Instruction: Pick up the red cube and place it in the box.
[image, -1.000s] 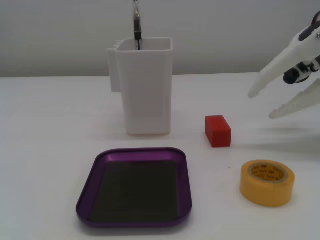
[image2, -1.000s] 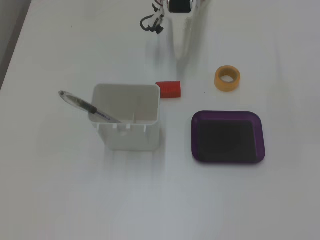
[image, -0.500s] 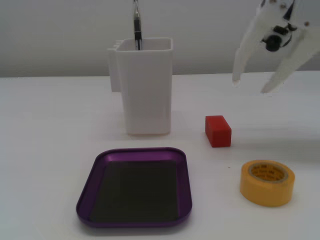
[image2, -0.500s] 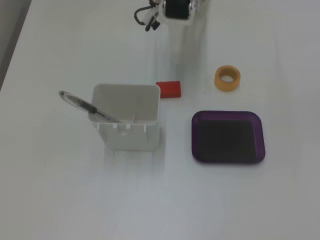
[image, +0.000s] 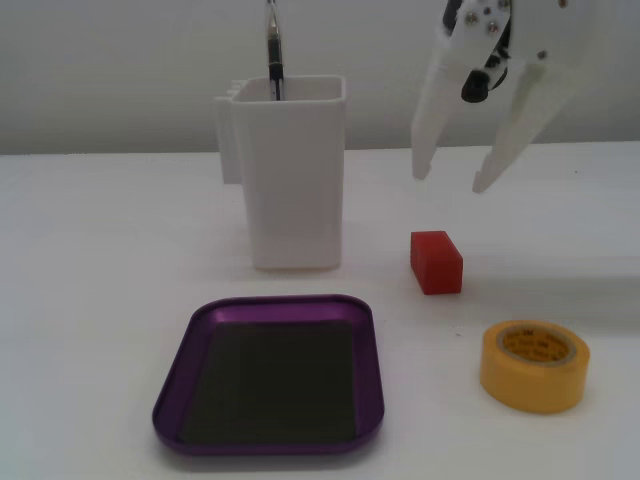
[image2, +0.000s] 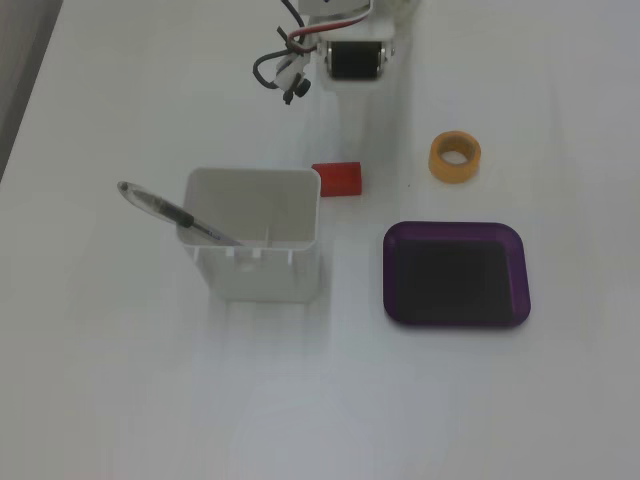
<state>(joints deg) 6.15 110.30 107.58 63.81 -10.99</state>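
Four items stood on the white table at inspection, listed left to right as a fixed view showed them. Well to the left of the fingers stood a tall white container holding a pen, which leaned against its rim. Below and left of the fingers, nearer the camera, lay the box, a shallow purple tray, empty, its dark bottom clear to receive the load. The red cube rested flat on the table, just below the fingertips and slightly left of them, apart from both. The gripper hung above it with its two white fingers spread wide and nothing held between them; the spread looked ample for the cube's width, so the pose was judged an approach to a grasp. Below and right of the fingers sat a yellow tape roll, apart from the cube and outside the likely path to the box. In the other fixed view the fingertips could not be made out; only the arm's motor housing showed.
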